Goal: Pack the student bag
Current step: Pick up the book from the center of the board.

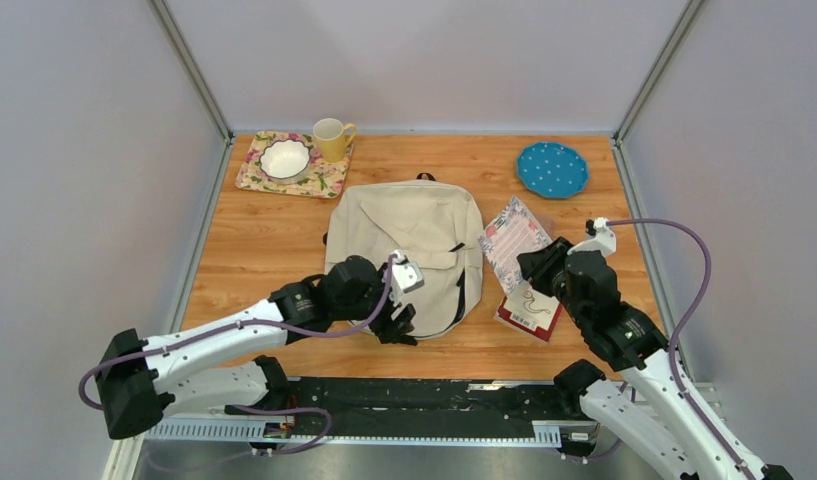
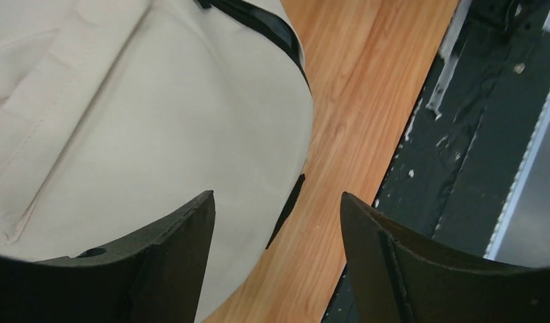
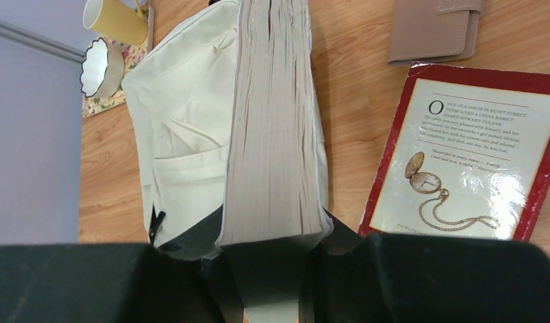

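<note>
The student bag [image 1: 409, 240], cream with black strap ends, lies flat mid-table; it also shows in the left wrist view [image 2: 124, 121] and the right wrist view [image 3: 184, 121]. My left gripper [image 1: 396, 325] is open and empty at the bag's near bottom edge, its jaws [image 2: 277, 195] astride the bag's rim and bare wood. My right gripper [image 1: 539, 265] is shut on a thick book [image 1: 512, 240] with a pink floral cover, held just right of the bag; its page edges [image 3: 275, 121] stand between the jaws [image 3: 275, 235].
A red-bordered book with a pocket-watch picture [image 1: 529, 312] [image 3: 467, 155] lies under my right arm. A beige wallet [image 3: 433, 30] lies beyond it. A yellow mug [image 1: 332, 138] and white bowl [image 1: 285, 157] sit on a floral tray [image 1: 254, 175] back left. A blue dotted plate [image 1: 552, 168] sits back right.
</note>
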You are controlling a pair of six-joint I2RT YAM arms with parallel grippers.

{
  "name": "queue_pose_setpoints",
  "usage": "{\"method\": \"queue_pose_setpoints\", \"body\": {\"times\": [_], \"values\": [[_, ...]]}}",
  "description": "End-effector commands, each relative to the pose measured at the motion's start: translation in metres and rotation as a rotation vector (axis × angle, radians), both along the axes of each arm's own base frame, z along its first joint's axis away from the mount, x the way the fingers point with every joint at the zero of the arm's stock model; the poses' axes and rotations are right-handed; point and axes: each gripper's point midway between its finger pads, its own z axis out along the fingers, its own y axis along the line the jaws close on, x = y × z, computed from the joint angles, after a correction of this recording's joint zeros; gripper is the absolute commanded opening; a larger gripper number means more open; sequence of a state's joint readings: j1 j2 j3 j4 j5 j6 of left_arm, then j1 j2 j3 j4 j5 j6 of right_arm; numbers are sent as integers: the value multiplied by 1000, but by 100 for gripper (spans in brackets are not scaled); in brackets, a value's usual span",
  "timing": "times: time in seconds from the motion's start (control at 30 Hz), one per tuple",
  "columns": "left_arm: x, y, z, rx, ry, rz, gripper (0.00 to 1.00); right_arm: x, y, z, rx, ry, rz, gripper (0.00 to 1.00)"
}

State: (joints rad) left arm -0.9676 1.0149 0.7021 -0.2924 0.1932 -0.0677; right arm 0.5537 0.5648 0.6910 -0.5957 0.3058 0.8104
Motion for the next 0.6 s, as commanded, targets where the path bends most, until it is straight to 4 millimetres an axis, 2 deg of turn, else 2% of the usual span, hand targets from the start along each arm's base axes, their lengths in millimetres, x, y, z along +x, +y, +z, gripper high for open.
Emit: {"method": "queue_pose_setpoints", "body": {"times": [0.0, 0.1, 0.23, 0.4, 0.57], "values": [[-2, 5, -31, 172, -144, -104, 76, 6, -10, 48, 46, -128, -59, 0], [-6, 0, -41, 218, -168, -146, 75, 7, -6, 45, 54, -113, -48, 0], [-3, -7, -44, 196, -195, -159, 74, 8, -1, 40, 56, -89, -33, 0], [4, 1, -64, 274, -205, -139, 71, 10, 0, 36, 39, -78, -31, 0], [5, 1, -69, 302, -221, -136, 68, 11, 1, 31, 29, -65, -27, 0]]}}
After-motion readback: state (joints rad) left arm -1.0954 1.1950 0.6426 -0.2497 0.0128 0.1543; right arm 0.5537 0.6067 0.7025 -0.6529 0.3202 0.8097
